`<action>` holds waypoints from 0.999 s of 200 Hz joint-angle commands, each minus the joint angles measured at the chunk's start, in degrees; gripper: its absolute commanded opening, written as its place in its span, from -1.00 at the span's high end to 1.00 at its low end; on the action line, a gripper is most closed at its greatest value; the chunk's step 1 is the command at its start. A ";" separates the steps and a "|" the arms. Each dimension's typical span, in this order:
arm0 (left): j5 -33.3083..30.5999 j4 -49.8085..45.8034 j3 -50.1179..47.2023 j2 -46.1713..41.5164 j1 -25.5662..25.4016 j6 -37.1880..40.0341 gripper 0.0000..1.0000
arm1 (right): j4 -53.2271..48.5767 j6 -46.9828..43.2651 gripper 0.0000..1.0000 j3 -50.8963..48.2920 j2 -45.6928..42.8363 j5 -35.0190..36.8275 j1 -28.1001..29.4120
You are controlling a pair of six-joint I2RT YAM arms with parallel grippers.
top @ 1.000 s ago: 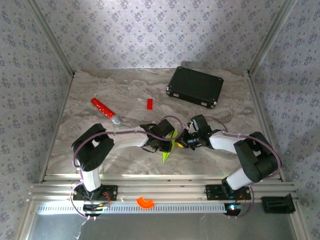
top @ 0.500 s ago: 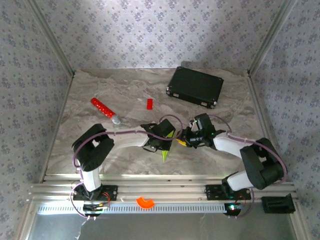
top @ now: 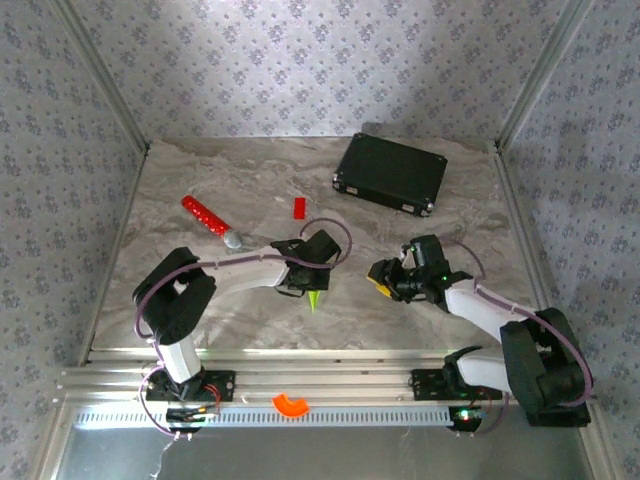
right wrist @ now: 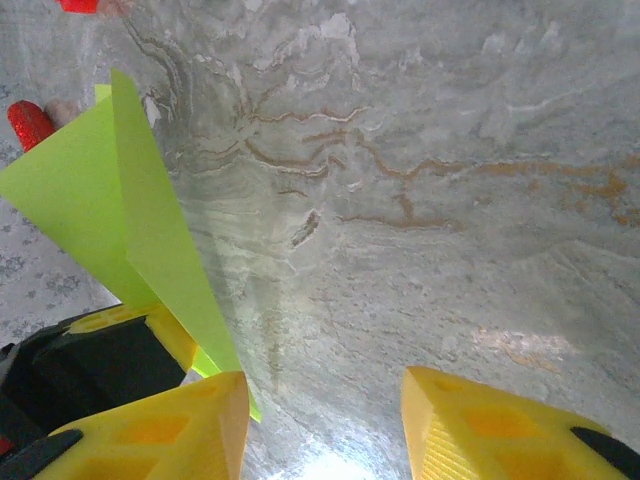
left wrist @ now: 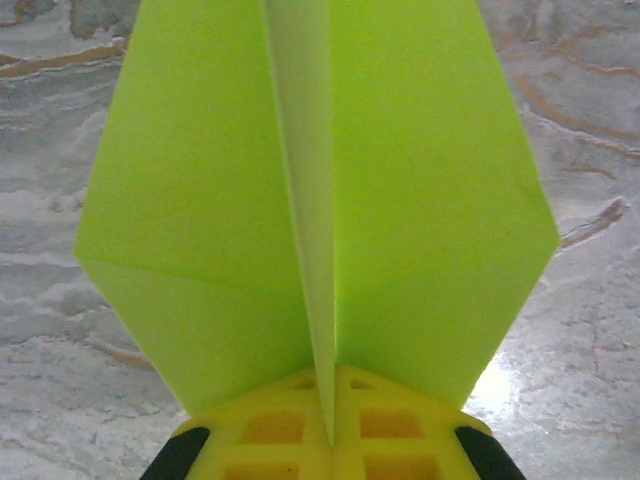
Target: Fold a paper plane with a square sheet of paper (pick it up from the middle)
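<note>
Off table (top: 180, 200) edges, paper plane (top: 315, 298); room rightward

paper plane (left wrist: 320, 200) tip cut off at top edge, red stick (right wrist: 28, 124) cropped

Black case (top: 390, 173) far right; red stick (top: 209, 221) left; red block (top: 299, 207) between them

From above and behind the two arm bases (top: 180, 388), at the frame's bottom edge, the overhead camera looks down on the whole marble table (top: 200, 190). The left wrist camera peers along its yellow fingers (left wrist: 270, 432), very close to the green paper plane (left wrist: 420, 200). The right wrist camera looks low across the tabletop, catching the same plane at left of frame.
</note>
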 commanded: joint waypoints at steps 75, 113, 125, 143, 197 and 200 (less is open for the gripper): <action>-1.51 -5.81 3.20 1.66 -0.73 -0.47 0.96 | -0.49 0.53 0.05 -1.19 -0.95 0.39 -0.16; -1.63 -6.78 4.29 2.59 -0.89 -0.07 0.96 | -0.09 0.57 0.03 -1.62 -0.87 0.36 -0.17; -1.83 -6.96 4.46 2.59 -0.89 0.09 0.94 | 0.24 0.62 0.02 -1.79 -0.78 0.35 -0.18; -1.68 -7.20 4.65 2.70 -0.91 0.46 0.91 | 1.17 0.89 0.02 -2.27 -0.37 0.37 -0.15; -1.55 -7.39 4.58 3.46 -0.92 0.44 0.87 | 2.24 1.12 0.02 -1.86 0.99 -0.32 -0.14; -1.48 -7.39 4.63 3.53 -0.97 0.42 0.87 | 2.30 1.07 0.01 -1.87 1.10 -0.32 -0.15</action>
